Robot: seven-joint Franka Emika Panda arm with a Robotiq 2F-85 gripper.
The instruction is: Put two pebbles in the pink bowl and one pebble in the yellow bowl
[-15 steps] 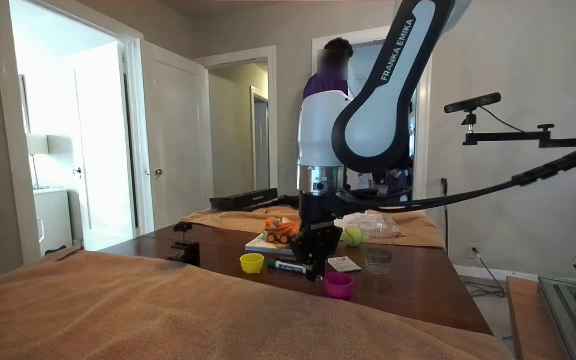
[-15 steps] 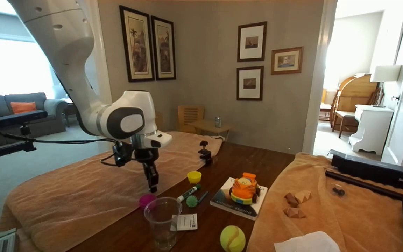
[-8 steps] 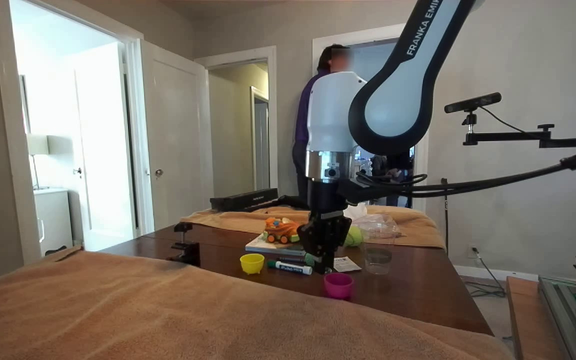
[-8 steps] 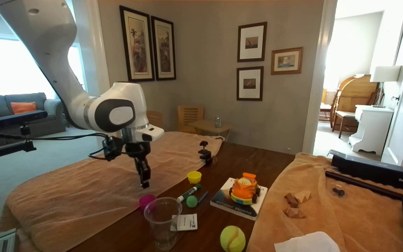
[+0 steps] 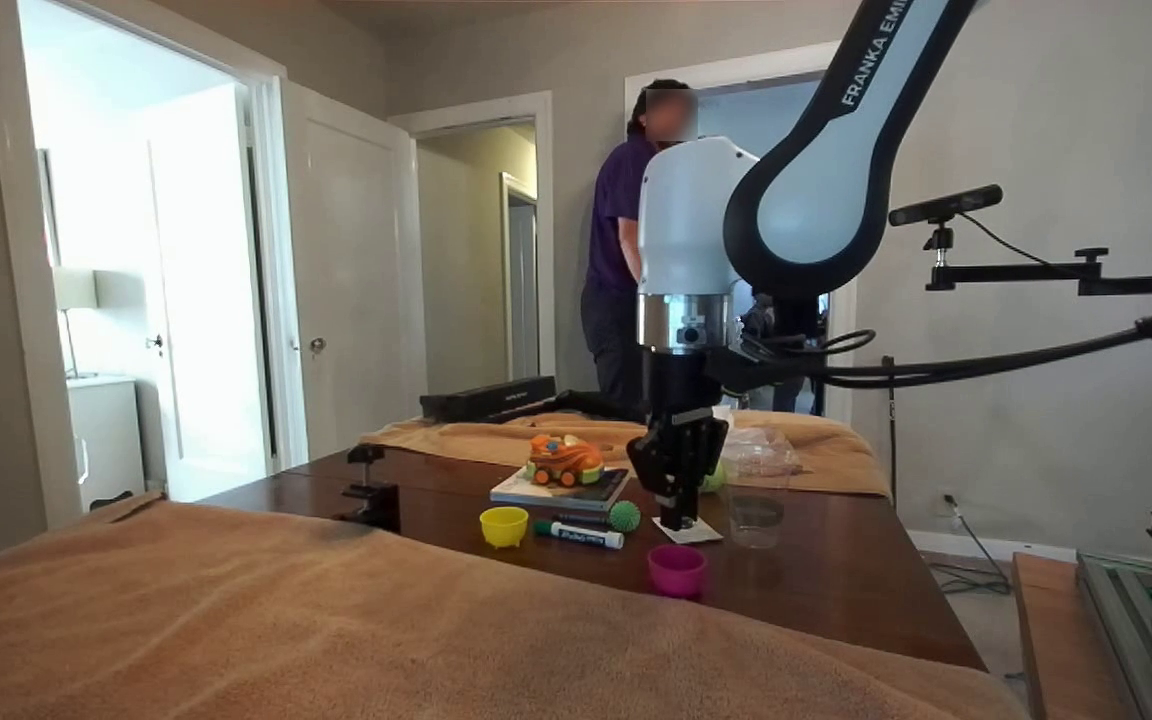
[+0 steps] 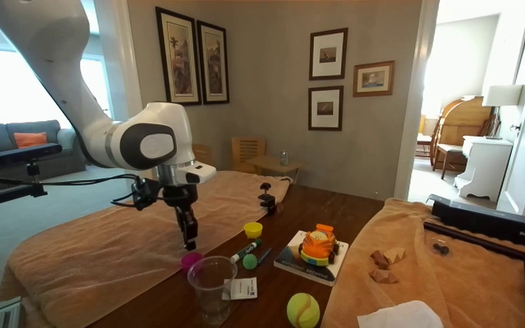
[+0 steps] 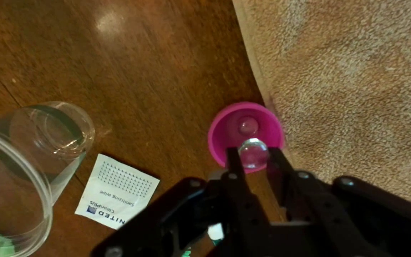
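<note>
Wrist view: a clear, glassy pebble (image 7: 253, 151) is pinched between the tips of the claw (image 7: 254, 157), and a second pebble (image 7: 248, 125) is seen lying inside the pink bowl (image 7: 223, 137). In both exterior views the claw is poised above the pink bowl, apart from its rim. The glassy pebble is judged to be hard, smooth and slippery, light to lift yet dense for its size, with no give at all; it is best taken across its widest part, since a hold above or below that line would likely shoot it out. A low release is called for, as a bounce off the bowl's wall or off the second pebble may be expected. The yellow bowl (image 5: 503, 532) is set well apart from the pink bowl; its floor is hidden by its own wall, so its contents cannot be told. Near the pink bowl a tall clear cup (image 6: 212, 296) is stood on the surface (image 7: 155, 82), and whether anything is held in it cannot be made out
</note>
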